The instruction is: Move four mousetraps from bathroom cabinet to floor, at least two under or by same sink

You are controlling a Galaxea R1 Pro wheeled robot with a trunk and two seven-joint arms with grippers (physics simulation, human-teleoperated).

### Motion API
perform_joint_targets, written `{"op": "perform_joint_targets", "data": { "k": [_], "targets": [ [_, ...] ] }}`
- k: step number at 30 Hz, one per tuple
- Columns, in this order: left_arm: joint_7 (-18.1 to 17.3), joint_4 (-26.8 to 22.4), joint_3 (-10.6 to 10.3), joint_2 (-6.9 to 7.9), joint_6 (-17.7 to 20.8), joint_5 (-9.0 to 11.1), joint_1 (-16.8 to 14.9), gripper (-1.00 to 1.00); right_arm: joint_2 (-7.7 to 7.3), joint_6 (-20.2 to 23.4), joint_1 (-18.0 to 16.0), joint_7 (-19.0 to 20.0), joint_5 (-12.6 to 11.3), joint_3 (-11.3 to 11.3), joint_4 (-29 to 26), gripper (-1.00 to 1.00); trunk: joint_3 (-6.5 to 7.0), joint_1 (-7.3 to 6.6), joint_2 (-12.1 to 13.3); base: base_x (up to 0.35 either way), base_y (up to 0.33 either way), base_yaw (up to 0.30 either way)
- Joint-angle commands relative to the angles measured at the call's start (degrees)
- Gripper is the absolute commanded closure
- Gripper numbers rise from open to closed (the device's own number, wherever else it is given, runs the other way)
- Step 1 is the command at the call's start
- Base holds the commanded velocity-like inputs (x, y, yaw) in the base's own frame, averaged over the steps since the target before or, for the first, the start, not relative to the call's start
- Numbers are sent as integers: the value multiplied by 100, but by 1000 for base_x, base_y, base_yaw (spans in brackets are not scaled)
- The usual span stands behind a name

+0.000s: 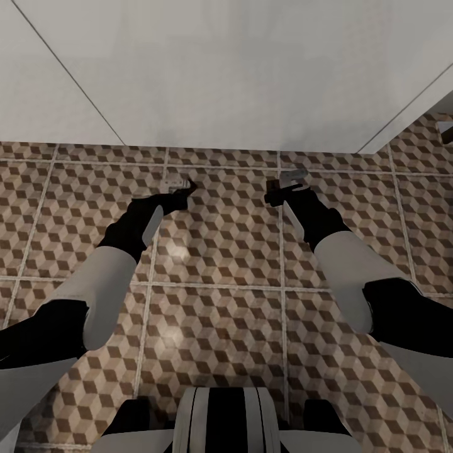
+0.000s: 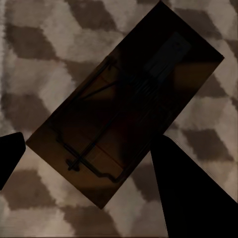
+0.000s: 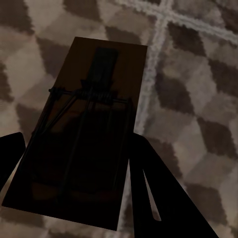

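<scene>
Two mousetraps are in view, each a dark-brown plate with thin wire parts. One mousetrap [image 2: 124, 99] lies slantwise between the black fingers of my left gripper [image 2: 89, 139], which is shut on it. The other mousetrap [image 3: 94, 124] sits lengthwise in my right gripper [image 3: 78, 139], whose fingers press both long edges. In the head view, the left gripper [image 1: 182, 187] and right gripper [image 1: 280, 187] reach down close to the cube-patterned bathroom floor [image 1: 220, 314], near the foot of a white cabinet-like unit. No sink basin is in view.
A white cabinet-like unit with thin joint lines spans the far side and turns a corner at the right. A small dark object [image 1: 445, 132] shows at the right edge. My trunk [image 1: 226, 421] is at the near edge.
</scene>
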Motion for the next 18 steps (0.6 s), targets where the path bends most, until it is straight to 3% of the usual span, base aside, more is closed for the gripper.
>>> {"op": "perform_joint_targets", "data": {
  "k": [1, 18],
  "targets": [
    [-61, 1, 2, 2, 33, 19, -2, 100, -3, 36, -1, -5, 17, 19, -8, 100, -3, -1, -1, 0, 0, 0],
    [-425, -12, 32, 51, 35, 25, -3, 100, -4, 31, -1, 45, 17, 25, 1, 100, -3, -1, -1, 0, 0, 0]
  ]
}}
